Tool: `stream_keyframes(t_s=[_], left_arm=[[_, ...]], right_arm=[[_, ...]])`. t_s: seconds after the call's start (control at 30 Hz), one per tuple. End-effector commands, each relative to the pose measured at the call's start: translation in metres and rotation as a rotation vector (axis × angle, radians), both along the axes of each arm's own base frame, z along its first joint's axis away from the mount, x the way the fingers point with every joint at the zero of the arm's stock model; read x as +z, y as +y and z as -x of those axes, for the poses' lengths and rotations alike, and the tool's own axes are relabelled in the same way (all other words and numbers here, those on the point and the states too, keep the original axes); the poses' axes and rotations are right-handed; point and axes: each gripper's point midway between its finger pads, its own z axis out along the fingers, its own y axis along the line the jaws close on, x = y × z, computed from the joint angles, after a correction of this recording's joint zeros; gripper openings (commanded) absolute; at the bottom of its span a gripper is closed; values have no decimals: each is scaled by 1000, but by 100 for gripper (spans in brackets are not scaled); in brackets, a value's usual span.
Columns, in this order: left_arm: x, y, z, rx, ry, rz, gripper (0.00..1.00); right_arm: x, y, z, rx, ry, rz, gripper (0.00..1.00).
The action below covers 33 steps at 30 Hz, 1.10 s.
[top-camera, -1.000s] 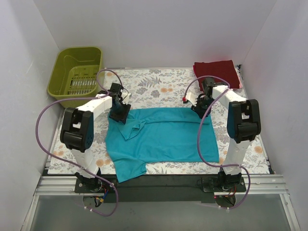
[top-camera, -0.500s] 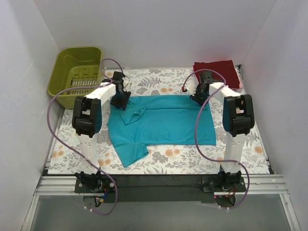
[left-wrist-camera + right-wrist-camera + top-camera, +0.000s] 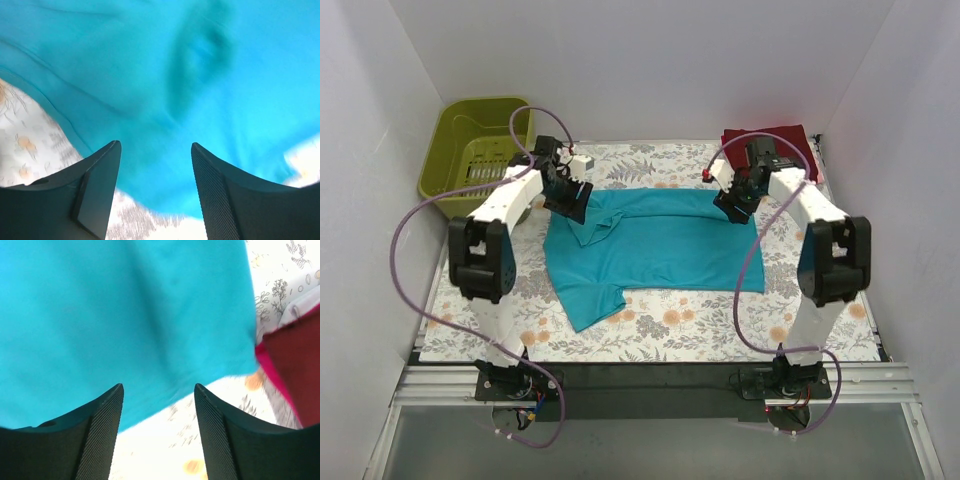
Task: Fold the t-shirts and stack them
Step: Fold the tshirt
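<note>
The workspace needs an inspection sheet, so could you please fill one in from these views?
Surface: floral-print table cover, lying flat.
Job's things: teal t-shirt spread out mid-table, partly folded, one sleeve pointing to the near edge; dark red folded shirt at the far right corner, a pink edge beneath it in the right wrist view.
Clutter: olive-green basket at the far left corner; contents nothing seen.
Pincers: left pincer open over the shirt's far left edge; right pincer open over its far right corner; neither holds cloth.
Cables: purple cable loops beside the left arm; another hangs above the shirt's right edge.
Surroundings: white walls on three sides.
</note>
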Motion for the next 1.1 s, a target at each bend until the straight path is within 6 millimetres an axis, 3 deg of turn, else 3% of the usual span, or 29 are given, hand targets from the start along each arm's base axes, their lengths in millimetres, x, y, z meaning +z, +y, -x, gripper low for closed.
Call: stream_keyframes(t_s=[0.0,0.03,0.07,0.1,0.13,0.2,0.3,0.37,0.5,0.77,1.07], left_arm=[[64,-15,75,-252,-53,134,58],[57,-12,97,-280,-2,130,58],[52,-9,112,-304,22,126,58],[48,-4,127,-336,41,115,58],[35,1,158,-393,95,107,58],[26,5,180,-451,107,77,58],[10,11,206,-514,85,14,57],[-3,13,218,-553,80,-27,56],[-18,16,222,-573,75,-67,54],[-24,17,220,-589,78,-84,52],[-27,20,222,-618,86,-96,53]], right_arm=[[33,11,76,108,79,-69,66],[40,9,89,122,62,-62,66],[20,0,113,120,123,-28,66],[15,-2,124,139,131,-12,63],[18,-6,134,140,118,-3,62],[-1,-14,161,151,166,37,59],[-15,-21,186,144,195,59,55],[-20,-24,187,127,173,72,55],[-36,-26,197,124,173,90,53],[-51,-27,191,114,123,126,52],[-51,-37,189,118,78,173,52]])
